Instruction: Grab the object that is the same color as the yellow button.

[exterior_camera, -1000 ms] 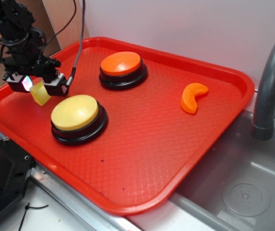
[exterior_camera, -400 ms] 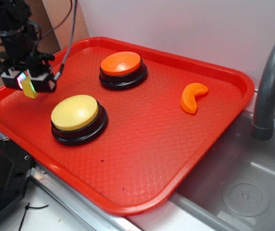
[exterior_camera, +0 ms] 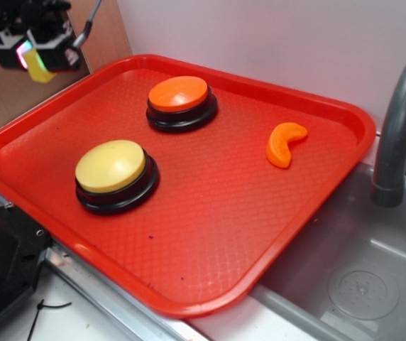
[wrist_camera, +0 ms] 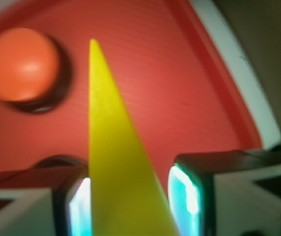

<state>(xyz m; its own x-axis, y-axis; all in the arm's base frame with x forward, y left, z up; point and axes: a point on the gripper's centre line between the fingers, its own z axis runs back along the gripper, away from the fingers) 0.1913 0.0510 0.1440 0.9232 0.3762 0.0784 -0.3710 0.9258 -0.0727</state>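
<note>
The small yellow wedge (exterior_camera: 39,72) hangs between my gripper's (exterior_camera: 35,61) fingers, well above the far left corner of the red tray (exterior_camera: 224,213). In the wrist view the wedge (wrist_camera: 116,157) fills the gap between the two glowing pads of the gripper (wrist_camera: 130,201), its tip pointing away from me. The gripper is shut on it. The pale-yellow domed button (exterior_camera: 111,165) with a black base stands on the tray's front left, below and to the right of the gripper.
An orange-topped button (exterior_camera: 179,94) stands at the tray's back, and also shows in the wrist view (wrist_camera: 22,64). An orange crescent piece (exterior_camera: 284,143) lies at the tray's right. A grey sink basin (exterior_camera: 359,284) and faucet (exterior_camera: 400,121) are to the right. Brown cardboard stands behind the gripper.
My gripper closed on the yellow wedge, then rose and moved toward the back left, lifting it off the tray. The buttons and crescent have not moved.
</note>
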